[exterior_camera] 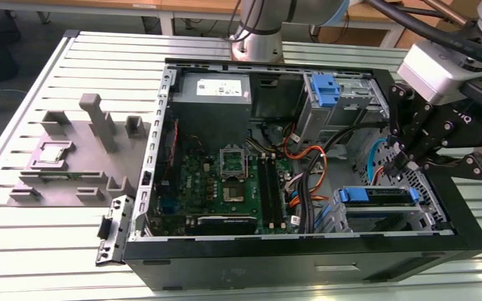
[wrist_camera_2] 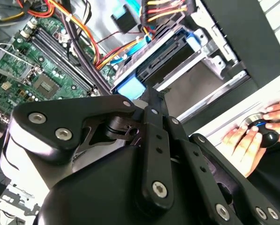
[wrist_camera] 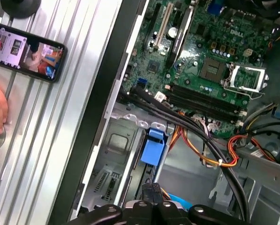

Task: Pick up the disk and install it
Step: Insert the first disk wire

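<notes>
While one black computer case is lying open on the ribbed metal table, two blue plastic pieces are showing inside it in the exterior view. One is the disk, and the other is a lone blue bracket in the far right bay. The disk is sitting in the near right metal cage, its blue carrier framing a flat grey body. In both wrist views its blue end tab is facing outward.

One gripper is hanging just above that cage, apart from the disk. In both wrist views its black jointed fingertips are lying pinched together, gripping nothing.

One green motherboard is covering the case floor, with orange and black cables curling between it and the cage. One person's two hands are resting around a black knob outside the case, beside one phone.
</notes>
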{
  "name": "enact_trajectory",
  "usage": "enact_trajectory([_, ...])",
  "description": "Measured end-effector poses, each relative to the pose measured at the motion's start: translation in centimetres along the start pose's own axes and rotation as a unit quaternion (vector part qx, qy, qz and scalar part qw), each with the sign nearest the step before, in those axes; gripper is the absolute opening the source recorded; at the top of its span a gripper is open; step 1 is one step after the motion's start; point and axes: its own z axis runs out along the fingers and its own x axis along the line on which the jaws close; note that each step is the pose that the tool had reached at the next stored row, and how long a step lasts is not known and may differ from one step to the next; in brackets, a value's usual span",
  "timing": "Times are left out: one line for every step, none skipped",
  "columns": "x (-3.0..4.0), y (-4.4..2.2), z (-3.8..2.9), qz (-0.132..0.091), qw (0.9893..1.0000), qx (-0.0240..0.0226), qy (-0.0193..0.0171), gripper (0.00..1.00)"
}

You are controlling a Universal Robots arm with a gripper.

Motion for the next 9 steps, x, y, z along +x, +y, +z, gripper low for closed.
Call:
enact_trajectory([0.00,-0.08,0.01,0.000,1.0000,0.0002,0.0001,0.10])
enact_trajectory([0.00,-0.08,0.03,-0.002,1.0000,0.0015,0.0004,0.10])
enact_trajectory([0.00,-0.08,0.03,-0.006,1.0000,0.0035,0.0011,0.10])
enact_trajectory([0.00,-0.09,0.04,-0.011,0.9999,0.0051,0.0017,0.10])
enact_trajectory([0.00,-0.09,0.04,-0.018,0.9998,0.0067,0.0021,0.10])
enact_trajectory([0.00,-0.09,0.05,-0.025,0.9997,0.0083,0.0025,0.10])
enact_trajectory([0.00,-0.09,0.06,-0.031,0.9995,0.0100,0.0030,0.10])
enact_trajectory([0.00,-0.10,0.06,-0.038,0.9992,0.0114,0.0035,0.10])
enact_trajectory([0.00,-0.10,0.07,-0.045,0.9989,0.0126,0.0038,0.10])
